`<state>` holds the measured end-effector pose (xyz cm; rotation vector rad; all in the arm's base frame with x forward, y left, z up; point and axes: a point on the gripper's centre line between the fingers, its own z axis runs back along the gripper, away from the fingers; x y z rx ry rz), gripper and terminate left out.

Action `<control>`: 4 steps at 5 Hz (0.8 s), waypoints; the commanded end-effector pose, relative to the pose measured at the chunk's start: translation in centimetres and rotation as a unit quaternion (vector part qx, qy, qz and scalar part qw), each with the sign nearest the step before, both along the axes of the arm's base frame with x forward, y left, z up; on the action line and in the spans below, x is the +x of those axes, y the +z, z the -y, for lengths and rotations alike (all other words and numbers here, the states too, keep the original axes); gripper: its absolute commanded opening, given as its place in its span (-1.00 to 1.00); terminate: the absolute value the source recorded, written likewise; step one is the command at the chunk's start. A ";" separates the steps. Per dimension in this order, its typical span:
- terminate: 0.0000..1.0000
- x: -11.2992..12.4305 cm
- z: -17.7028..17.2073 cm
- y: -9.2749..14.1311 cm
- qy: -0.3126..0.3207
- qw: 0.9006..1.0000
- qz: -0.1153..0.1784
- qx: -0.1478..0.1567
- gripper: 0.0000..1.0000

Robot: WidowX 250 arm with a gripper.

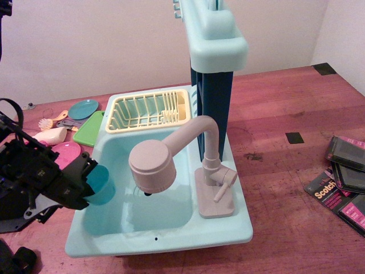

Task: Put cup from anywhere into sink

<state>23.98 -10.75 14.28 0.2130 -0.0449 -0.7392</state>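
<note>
The teal-blue cup [100, 184] is held on its side in my black gripper [85, 181], its open mouth facing right. It hangs over the left edge of the pale aqua sink [234, 228], just above the basin's left wall. The gripper is shut on the cup, with the arm coming in from the left. The beige-pink faucet [153, 165] hangs over the middle of the basin, and the yellow dish rack [149, 110] sits at the sink's back.
A pink plate [65, 153], green board [89, 129], teal plate [84, 108], brush [52, 121] and cream bottle [50, 136] lie left of the sink. A tall aqua and blue tower [214, 68] rises behind the faucet. Tape packs [342, 182] lie at right.
</note>
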 end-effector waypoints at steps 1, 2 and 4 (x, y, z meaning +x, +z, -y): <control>-1.00 -0.4 0.3 -1.8 0.006 1.000 0.001 -0.014 -1.00; -1.00 0.1 0.6 -2.7 0.003 1.000 0.000 -0.019 -1.00; -1.00 1.6 0.9 -3.3 -0.027 0.999 -0.012 -0.037 1.00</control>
